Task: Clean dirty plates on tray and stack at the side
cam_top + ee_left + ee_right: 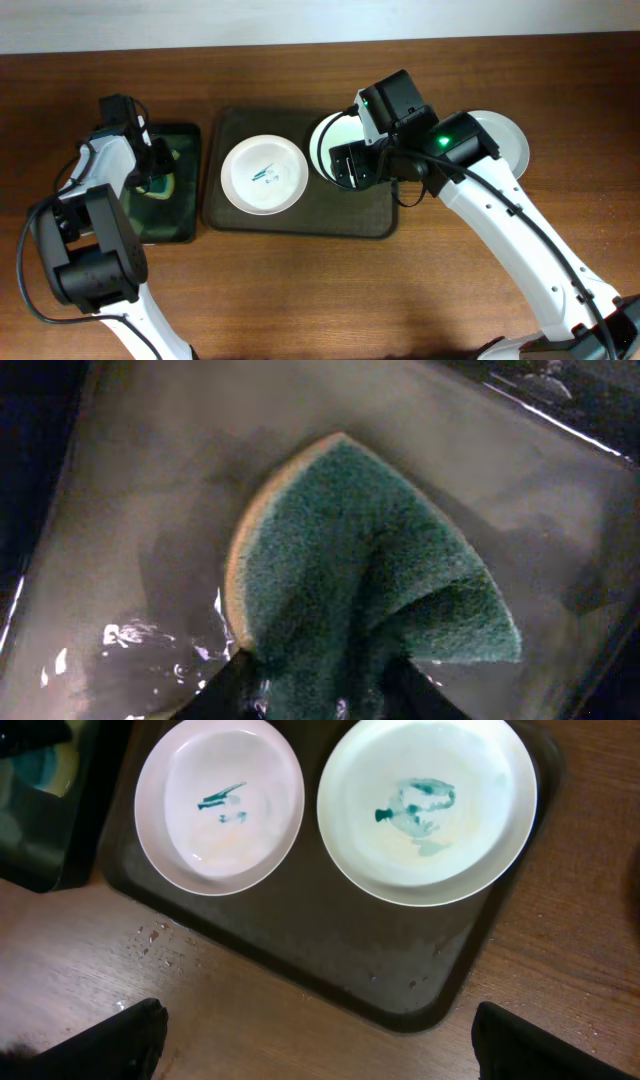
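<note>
A dark tray (300,220) holds two white plates with teal smears. The left plate (262,175) lies fully in view; the right plate (325,135) is partly hidden under my right arm. In the right wrist view both show on the tray (330,950): left plate (220,805), right plate (425,810). My right gripper (352,165) (320,1040) is open and empty above the tray. My left gripper (150,178) (320,690) is shut on a green and yellow sponge (350,570) in a basin of water.
The black water basin (170,225) (150,480) stands left of the tray; its corner shows in the right wrist view (40,810). A white plate (510,140) lies on the wooden table right of the tray. Water drops lie on the wood (150,935).
</note>
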Robot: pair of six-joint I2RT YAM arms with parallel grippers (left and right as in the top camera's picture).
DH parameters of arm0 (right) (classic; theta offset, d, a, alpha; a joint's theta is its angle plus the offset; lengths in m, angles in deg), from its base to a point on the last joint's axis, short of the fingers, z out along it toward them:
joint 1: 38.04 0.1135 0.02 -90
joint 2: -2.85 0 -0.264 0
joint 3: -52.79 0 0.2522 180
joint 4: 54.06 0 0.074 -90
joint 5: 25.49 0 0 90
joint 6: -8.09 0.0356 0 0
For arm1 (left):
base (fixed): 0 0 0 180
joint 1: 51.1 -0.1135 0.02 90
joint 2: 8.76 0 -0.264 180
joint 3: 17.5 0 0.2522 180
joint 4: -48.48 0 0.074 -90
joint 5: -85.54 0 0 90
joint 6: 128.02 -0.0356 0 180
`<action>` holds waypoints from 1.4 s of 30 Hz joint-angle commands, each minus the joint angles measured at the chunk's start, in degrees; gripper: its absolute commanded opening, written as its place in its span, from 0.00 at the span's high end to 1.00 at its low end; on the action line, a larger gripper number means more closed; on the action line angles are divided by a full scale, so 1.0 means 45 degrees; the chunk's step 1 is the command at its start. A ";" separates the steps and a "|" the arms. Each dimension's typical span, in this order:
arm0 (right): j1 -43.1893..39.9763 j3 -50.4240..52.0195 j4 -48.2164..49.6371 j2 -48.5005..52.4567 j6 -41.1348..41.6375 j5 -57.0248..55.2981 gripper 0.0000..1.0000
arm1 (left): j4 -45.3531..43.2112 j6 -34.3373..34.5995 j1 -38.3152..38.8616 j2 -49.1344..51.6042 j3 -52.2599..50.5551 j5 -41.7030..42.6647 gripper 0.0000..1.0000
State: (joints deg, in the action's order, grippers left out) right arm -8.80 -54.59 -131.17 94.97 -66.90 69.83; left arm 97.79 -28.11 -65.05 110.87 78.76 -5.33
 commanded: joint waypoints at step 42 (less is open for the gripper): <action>-0.0568 0.0107 0.0777 0.2035 0.1064 0.0869 0.07 | 0.0306 0.0879 0.5712 -0.0578 0.0223 0.2555 1.00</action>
State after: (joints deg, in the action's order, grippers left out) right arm -11.38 -54.48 -127.98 100.91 -62.35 70.90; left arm 100.24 -26.27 -39.78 104.97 80.10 6.00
